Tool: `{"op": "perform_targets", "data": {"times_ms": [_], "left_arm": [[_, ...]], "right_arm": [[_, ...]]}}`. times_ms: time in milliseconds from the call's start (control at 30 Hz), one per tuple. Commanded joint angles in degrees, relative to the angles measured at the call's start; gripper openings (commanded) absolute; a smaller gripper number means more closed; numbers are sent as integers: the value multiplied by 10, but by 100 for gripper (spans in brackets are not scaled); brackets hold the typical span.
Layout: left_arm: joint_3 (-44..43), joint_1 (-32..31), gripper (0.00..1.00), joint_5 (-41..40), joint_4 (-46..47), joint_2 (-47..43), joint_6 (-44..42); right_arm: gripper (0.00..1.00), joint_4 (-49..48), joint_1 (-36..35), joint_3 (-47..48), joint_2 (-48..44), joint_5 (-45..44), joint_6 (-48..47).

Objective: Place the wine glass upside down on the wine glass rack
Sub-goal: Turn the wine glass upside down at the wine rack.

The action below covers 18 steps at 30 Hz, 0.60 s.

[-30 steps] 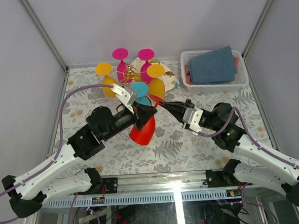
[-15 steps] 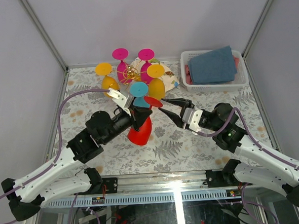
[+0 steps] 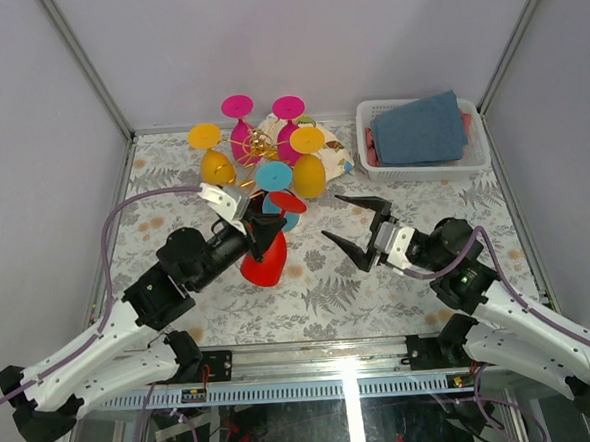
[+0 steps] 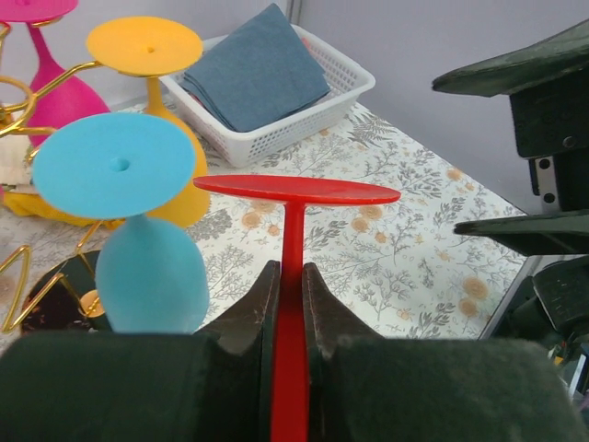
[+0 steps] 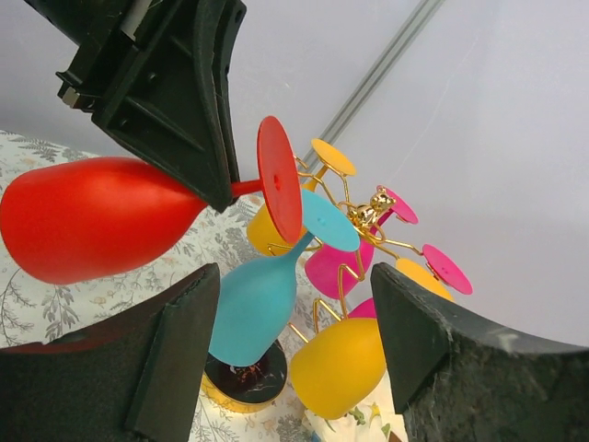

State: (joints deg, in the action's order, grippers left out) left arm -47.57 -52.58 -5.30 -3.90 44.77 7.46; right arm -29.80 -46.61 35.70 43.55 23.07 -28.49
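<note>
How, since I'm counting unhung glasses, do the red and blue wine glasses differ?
The red wine glass is clamped by its stem in the left gripper; the blue wine glass hangs on the wine glass rack, untouched. Red is tilted, foot toward the rack; blue hangs bowl down. Same shape.

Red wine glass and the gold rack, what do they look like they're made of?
The red wine glass: probably plastic, opaque, uniform colour, dull sheen, no see-through. The rack: likely thin metal wire with shiny gold finish; its black base is glossy, material unclear.
</note>
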Motion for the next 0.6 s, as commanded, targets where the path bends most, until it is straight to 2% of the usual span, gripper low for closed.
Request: {"op": "perform_targets", "data": {"times_ms": [0, 333, 567], "left_arm": [[24, 11, 0, -21, 29, -39, -20], [93, 12, 0, -36, 41, -138, -28], [127, 14, 0, -76, 74, -160, -18]], "right_arm": [[74, -22, -3, -10, -24, -11, 40], [75, -44, -3, -18, -9, -57, 70], [82, 34, -3, 29, -1, -169, 131]]}}
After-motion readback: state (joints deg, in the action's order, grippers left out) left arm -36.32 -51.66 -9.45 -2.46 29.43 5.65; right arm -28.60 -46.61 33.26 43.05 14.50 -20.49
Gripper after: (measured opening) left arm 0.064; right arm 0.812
